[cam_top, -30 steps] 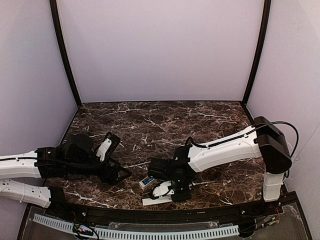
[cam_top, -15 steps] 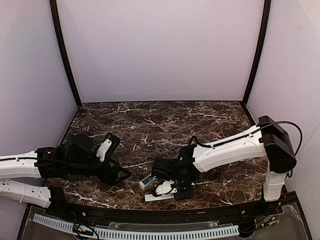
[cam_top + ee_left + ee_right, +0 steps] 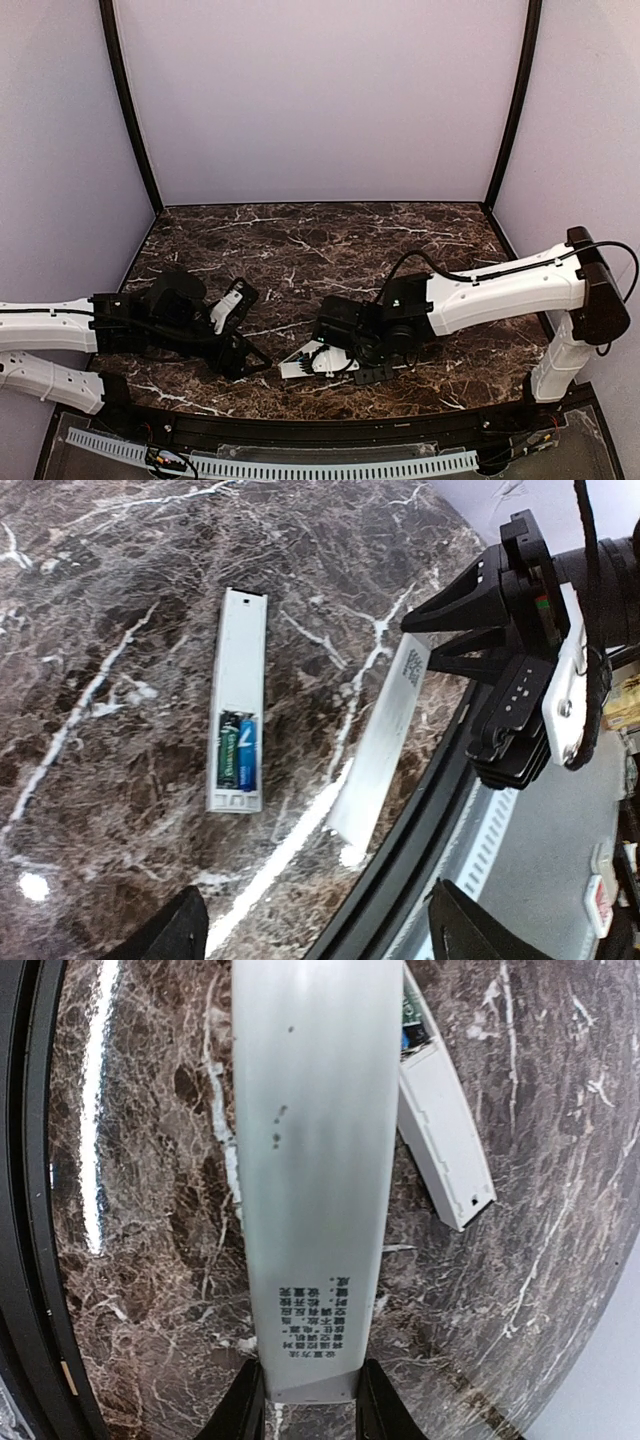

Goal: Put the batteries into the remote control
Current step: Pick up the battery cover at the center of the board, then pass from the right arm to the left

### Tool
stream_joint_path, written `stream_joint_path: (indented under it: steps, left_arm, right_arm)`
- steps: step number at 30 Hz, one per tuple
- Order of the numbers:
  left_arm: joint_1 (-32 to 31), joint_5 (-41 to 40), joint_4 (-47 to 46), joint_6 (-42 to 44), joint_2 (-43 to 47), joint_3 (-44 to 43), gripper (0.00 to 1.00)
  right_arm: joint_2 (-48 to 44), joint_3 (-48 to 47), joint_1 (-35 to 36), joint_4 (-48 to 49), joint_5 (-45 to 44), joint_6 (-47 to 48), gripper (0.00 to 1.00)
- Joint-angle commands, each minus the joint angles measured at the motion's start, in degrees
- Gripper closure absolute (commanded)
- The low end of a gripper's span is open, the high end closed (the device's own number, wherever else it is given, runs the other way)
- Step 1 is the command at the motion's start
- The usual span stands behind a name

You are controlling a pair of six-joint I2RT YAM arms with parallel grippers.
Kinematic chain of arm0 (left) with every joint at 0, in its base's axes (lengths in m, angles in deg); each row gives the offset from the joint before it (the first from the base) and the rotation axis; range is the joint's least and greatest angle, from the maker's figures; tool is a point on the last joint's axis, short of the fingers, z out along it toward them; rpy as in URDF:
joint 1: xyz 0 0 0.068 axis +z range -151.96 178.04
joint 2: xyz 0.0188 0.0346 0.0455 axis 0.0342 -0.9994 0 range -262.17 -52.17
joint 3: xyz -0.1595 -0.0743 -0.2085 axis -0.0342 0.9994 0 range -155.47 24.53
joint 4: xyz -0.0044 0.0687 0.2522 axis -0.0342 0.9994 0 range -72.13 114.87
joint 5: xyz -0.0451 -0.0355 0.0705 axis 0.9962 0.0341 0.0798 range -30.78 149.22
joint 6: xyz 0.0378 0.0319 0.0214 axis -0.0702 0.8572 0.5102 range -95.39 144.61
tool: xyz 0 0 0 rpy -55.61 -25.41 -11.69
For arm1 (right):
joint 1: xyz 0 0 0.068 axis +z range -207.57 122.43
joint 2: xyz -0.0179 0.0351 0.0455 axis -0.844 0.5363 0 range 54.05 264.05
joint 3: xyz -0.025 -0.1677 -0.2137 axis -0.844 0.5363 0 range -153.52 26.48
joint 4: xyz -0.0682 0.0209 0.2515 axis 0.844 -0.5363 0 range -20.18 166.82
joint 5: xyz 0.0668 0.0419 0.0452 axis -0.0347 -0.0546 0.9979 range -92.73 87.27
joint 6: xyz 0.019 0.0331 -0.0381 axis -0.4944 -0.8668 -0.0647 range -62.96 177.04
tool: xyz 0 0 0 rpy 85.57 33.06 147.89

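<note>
The remote control (image 3: 240, 690) lies flat on the marble with its back compartment open. Two batteries (image 3: 238, 750), one green and one blue, sit side by side in it. My right gripper (image 3: 308, 1400) is shut on the end of a long white battery cover (image 3: 305, 1180) with printed text, and holds it just beside the remote control (image 3: 445, 1150). The battery cover (image 3: 385, 740) points left along the table's front edge. My left gripper (image 3: 315, 935) hangs open above the front edge, nothing between its fingers. In the top view the battery cover (image 3: 300, 365) hides most of the remote.
A black rail (image 3: 330, 425) runs along the table's near edge, close under both grippers. Dark marble table (image 3: 330, 250) stretches back to the purple walls. The right arm (image 3: 500, 290) reaches in low from the right side.
The right gripper has carried the cover from the front edge up beside the remote, and its arm has swung out right. The left gripper has shifted a little right.
</note>
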Motion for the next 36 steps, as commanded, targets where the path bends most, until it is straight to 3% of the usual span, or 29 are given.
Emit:
stream_joint_path:
  steps: [1, 10, 14, 18, 24, 26, 28, 30, 31, 36]
  left_arm:
    - [2.65, 11.47, -7.37, -5.64, -1.98, 1.03, 0.25]
    - [4.51, 21.56, -14.74, -10.97, -8.13, 0.84, 0.34]
    - [4.56, 22.81, -16.78, -11.83, -9.65, 0.80, 0.44]
    - [4.61, 24.22, -19.68, -13.11, -10.27, 1.26, 0.58]
    - [4.73, 24.53, -21.54, -13.79, -10.99, 1.59, 0.87]
    - [5.02, 24.37, -21.78, -13.87, -10.72, 1.80, 0.98]
    - [5.53, 24.20, -22.57, -14.30, -10.12, 2.26, 0.99]
    - [6.19, 24.07, -22.88, -14.47, -9.06, 2.66, 1.00]
    - [6.67, 23.90, -23.03, -14.41, -8.12, 3.00, 1.00]
    - [7.13, 22.44, -23.95, -11.51, -3.88, 4.11, 1.00]
  right_arm:
    - [-3.48, 2.17, 2.09, 4.11, -7.37, 1.63, 0.83]
    - [-5.37, 2.84, 3.94, 7.21, -12.24, 3.64, 0.83]
    - [-5.37, 3.54, 4.69, 8.52, -13.83, 4.08, 0.83]
    - [-5.89, 3.64, 5.26, 9.98, -15.22, 4.76, 0.83]
    - [-8.98, 5.33, 6.32, 14.25, -18.61, 6.77, 0.82]
    - [-10.02, 6.13, 6.43, 15.60, -19.80, 6.97, 0.68]
    - [-11.35, 7.08, 6.44, 16.91, -20.79, 6.19, 0.48]
    - [-13.36, 7.99, 6.36, 18.12, -20.73, 4.41, 0.07]
    - [-14.81, 8.24, 6.24, 18.30, -19.96, 2.79, 0.02]
    - [-24.80, 10.07, 0.06, 22.71, -8.66, -8.57, 0.01]
